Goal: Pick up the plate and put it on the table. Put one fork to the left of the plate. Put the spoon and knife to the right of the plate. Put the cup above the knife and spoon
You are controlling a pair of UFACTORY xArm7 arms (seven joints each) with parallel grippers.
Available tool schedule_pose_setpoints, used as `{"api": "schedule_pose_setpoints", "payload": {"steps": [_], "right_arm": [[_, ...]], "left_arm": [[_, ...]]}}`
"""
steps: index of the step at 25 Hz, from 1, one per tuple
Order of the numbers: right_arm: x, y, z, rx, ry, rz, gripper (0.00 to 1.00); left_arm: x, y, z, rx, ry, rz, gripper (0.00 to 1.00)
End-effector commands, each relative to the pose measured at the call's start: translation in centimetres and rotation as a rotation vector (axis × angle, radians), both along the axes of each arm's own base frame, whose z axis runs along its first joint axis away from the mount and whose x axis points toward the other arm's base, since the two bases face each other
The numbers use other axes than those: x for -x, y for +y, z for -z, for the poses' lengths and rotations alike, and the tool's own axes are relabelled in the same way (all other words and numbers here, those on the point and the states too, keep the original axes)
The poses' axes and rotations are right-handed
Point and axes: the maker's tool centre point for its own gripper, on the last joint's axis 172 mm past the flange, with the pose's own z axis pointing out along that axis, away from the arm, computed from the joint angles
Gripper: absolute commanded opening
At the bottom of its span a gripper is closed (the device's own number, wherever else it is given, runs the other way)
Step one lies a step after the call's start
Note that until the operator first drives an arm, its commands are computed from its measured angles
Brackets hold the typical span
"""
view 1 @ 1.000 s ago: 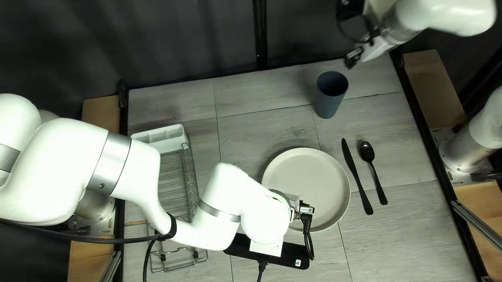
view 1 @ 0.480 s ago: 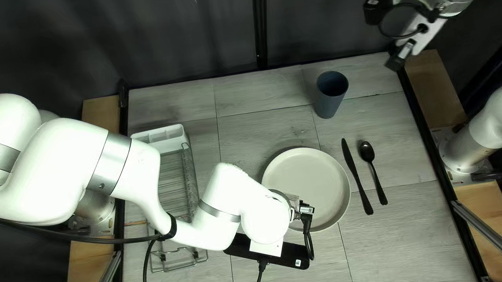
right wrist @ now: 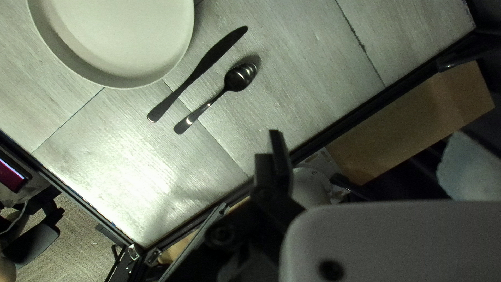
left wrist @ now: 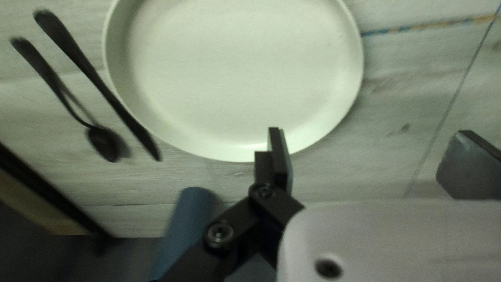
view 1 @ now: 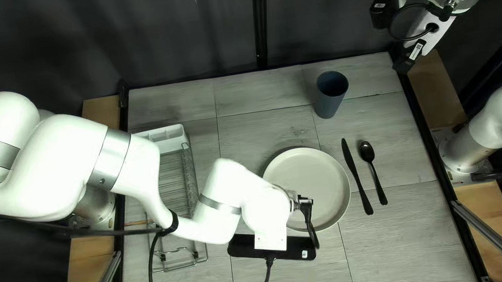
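Sitting just right of the middle of the table (view 1: 405,224), here's the plate (view 1: 331,182), pale, round and face up, well in from all four edges! Over its left side hangs the left claw (view 1: 304,201), wide, nothing between its two fingers. In its own wrist view, one finger crosses the sight of the plate's rim; whether they touch, I can't tell.

Just to the plate's right lies the knife (view 1: 356,175), dark, its blade toward the far edge and its handle toward the near one. And right beside it, on the side of the table's right edge, comes the spoon (view 1: 367,151), bowl toward the far edge, the pair nearly parallel and apart from one another.

Further out we go, past the knife's tip, and there's the blue cup (view 1: 328,105), upright, mouth up, close to the far edge and right of the middle. Up by the far right corner, the right claw (view 1: 403,60) hangs raised, also wide and holding nothing, well apart from cup and cutlery.

Across to the left edge: a wire rack (view 1: 175,173) runs alongside it, a white caddy (view 1: 164,136) at its far end, with the left arm reaching over the wires. Behind the far edge, the dark curtain (view 1: 180,31) closes off the scene.
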Motion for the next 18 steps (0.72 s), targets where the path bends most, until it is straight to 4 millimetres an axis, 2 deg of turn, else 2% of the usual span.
{"api": "schedule_pose_setpoints", "payload": {"steps": [1, 2, 3, 4, 11, 12, 13, 15, 18], "right_arm": [[0.0, 0.0, 0.0, 0.000, 0.000, 0.000, 1.00], [0.0, 0.0, 0.0, 0.000, 0.000, 0.000, 1.00], [0.0, 0.0, 0.0, 0.000, 0.000, 0.000, 1.00], [0.0, 0.0, 0.0, 0.000, 0.000, 0.000, 1.00], [0.0, 0.0, 0.0, 0.000, 0.000, 0.000, 1.00], [0.0, 0.0, 0.0, 0.000, 0.000, 0.000, 1.00], [0.0, 0.0, 0.0, 0.000, 0.000, 0.000, 1.00], [0.0, 0.0, 0.0, 0.000, 0.000, 0.000, 1.00], [0.0, 0.0, 0.0, 0.000, 0.000, 0.000, 1.00]], "left_arm": [[2.7, -0.6, -1.9, 0.087, -0.001, -0.184, 1.00], [3.4, -0.7, -2.3, 0.099, -0.007, -0.208, 1.00], [5.0, -1.1, -3.5, 0.107, -0.021, -0.247, 1.00], [5.5, -1.5, -4.2, 0.093, -0.034, -0.252, 1.00], [5.6, -1.6, -4.4, 0.088, -0.037, -0.252, 1.00], [5.3, -1.7, -4.0, 0.097, -0.029, -0.247, 1.00], [4.1, -1.9, -3.4, 0.088, -0.003, -0.189, 1.00], [3.2, -1.2, -3.0, 0.091, 0.024, -0.186, 1.00], [4.7, 1.7, -4.0, 0.133, 0.043, -0.311, 1.00]]}}
